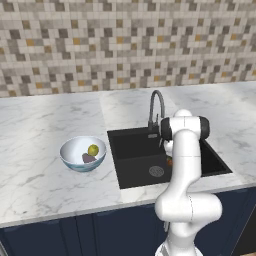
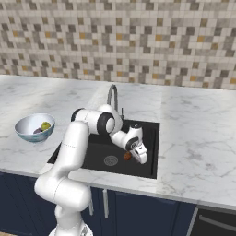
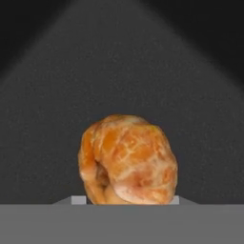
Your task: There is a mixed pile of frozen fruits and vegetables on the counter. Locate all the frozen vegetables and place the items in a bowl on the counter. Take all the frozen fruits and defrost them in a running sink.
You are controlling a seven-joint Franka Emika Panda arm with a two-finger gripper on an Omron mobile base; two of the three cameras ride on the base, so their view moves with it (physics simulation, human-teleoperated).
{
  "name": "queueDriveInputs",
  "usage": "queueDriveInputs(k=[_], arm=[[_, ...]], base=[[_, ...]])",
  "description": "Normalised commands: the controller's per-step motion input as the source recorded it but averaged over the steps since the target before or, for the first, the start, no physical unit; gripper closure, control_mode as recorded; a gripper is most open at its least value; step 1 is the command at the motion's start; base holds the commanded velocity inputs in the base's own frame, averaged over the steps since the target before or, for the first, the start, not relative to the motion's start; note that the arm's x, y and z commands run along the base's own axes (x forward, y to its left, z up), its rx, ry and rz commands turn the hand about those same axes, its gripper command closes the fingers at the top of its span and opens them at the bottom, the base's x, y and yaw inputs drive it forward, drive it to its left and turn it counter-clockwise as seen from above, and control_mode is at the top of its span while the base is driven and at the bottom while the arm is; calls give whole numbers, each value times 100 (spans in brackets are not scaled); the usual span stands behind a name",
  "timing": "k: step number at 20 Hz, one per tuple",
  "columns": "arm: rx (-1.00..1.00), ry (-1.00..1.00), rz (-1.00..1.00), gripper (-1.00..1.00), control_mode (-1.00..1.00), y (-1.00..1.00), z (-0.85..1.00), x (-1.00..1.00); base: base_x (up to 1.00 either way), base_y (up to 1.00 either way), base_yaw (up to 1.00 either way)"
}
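The frozen fruit (image 3: 127, 159), an orange-brown lump, sits close against the hand camera over the dark floor of the sink (image 2: 99, 154). My gripper (image 2: 130, 157) is down in the basin, not holding this lump (image 2: 126, 156); its fingertips show on either side of it. A sliver of the lump (image 1: 170, 161) peeks past my arm. The pale blue-white bowl (image 1: 75, 162) stands on the counter (image 1: 30, 130) left of the sink. Inside lie the frozen vegetables: a yellow-green ball (image 1: 93, 149) and a purple-brown lump (image 1: 89, 158). The bowl (image 2: 27, 133) is at the far left of the right base view.
A curved grey faucet (image 1: 156, 105) rises behind the basin, close to my forearm. The round drain (image 1: 156, 171) lies in the sink floor. A tiled wall backs the counter, and dark navy cabinets run below it.
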Motion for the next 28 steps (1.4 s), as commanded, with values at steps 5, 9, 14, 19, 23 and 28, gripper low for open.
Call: queueDriveInputs(k=[5, 9, 14, 19, 23, 28], arm=[[-1, 5, 0, -100, -100, 1, 8, 0], [-2, 0, -2, -100, -100, 16, 24, -5], [0, -3, -4, -100, -100, 6, 58, -24], [-4, 0, 0, -100, -100, 0, 87, -13], [-3, -1, 0, -100, -100, 0, 92, -24], [0, -8, 0, -100, -100, 0, 98, -42]], base=[[0, 0, 0], [0, 0, 0], [0, 0, 0], [0, 0, 0], [0, 0, 0], [0, 0, 0]])
